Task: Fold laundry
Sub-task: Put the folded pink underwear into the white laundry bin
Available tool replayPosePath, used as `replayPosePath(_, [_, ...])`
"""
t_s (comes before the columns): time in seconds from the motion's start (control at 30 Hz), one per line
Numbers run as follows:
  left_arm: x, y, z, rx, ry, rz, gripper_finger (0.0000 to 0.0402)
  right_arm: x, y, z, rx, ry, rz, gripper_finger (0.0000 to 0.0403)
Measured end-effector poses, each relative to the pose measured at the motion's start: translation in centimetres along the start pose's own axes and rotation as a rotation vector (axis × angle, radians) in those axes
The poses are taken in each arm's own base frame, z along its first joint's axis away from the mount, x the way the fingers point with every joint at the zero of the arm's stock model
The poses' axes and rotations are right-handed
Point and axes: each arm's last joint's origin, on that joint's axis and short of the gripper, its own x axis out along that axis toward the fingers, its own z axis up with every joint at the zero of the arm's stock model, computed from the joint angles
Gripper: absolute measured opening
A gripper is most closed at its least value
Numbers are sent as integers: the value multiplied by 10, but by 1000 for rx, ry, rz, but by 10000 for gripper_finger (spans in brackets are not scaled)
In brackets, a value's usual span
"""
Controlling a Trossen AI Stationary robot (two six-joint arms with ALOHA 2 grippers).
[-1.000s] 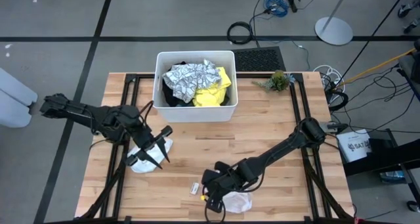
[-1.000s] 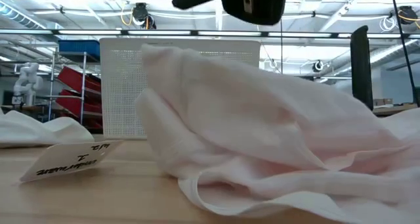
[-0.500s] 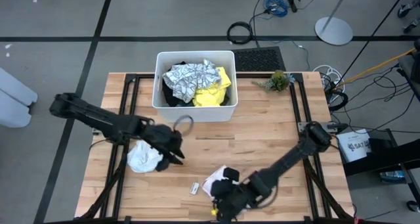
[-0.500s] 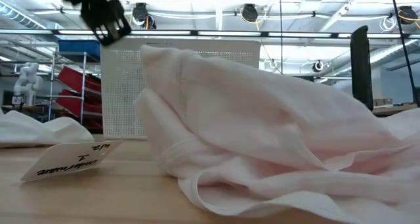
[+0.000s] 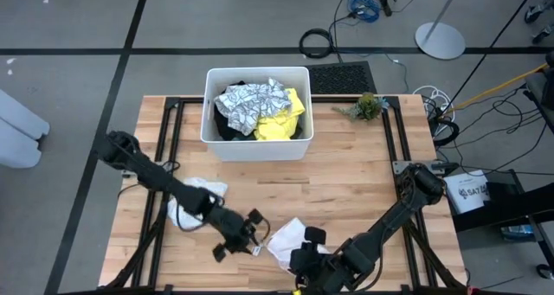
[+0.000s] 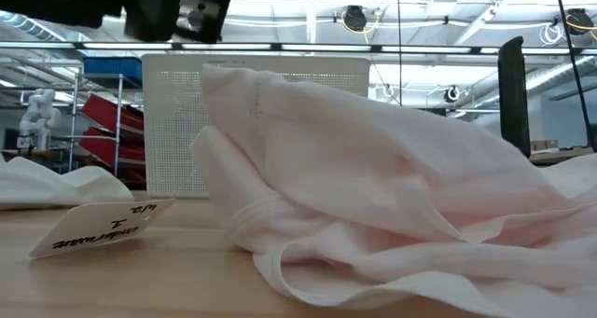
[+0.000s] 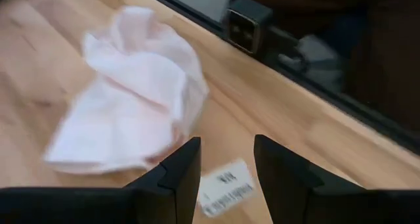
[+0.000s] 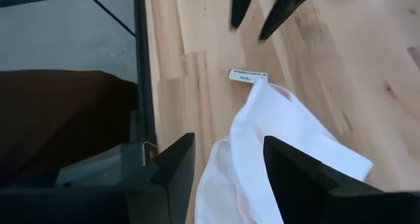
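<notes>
A small white cloth (image 5: 287, 237) lies crumpled on the table near its front edge; it fills the low view (image 6: 373, 187). My left gripper (image 5: 245, 233) hovers open just left of it (image 7: 131, 112), above a paper tag (image 7: 226, 184). My right gripper (image 8: 230, 168) is open at the cloth's near right side (image 5: 299, 252), with its fingers well above the cloth (image 8: 282, 138). A second white cloth (image 5: 192, 202) lies farther left. Patterned grey-white (image 5: 251, 100), yellow (image 5: 286, 122) and black (image 5: 227, 129) garments fill the tub. My right gripper has its open fingers (image 8: 177, 165) in the air above the white cloth. They do not touch it. My left gripper touches nothing.
The white tub (image 5: 257, 148) stands at the far middle of the table; its perforated wall (image 6: 177, 122) shows behind the cloth. A small plant (image 5: 368, 106) sits at the far right. The tag (image 5: 257, 247) lies left of the cloth. Bare wood lies to the right.
My left gripper has left the second white cloth and gone toward the table's near edge and right, to above the tag. My right gripper has drawn back toward the near edge, uncovering the white cloth, which stays in place with its low front edge a little more bunched.
</notes>
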Motion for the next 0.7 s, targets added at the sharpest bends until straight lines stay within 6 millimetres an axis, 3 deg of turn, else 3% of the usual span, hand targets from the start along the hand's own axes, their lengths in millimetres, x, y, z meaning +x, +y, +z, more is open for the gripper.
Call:
replayPosePath(0.33, [33,-26,45,161,63,269,150,1,-2,2,0,-11,-13,169])
replayPosePath(0.7, [68,-17,45,95,195,322,160,1,-2,2,0,-11,-12,169])
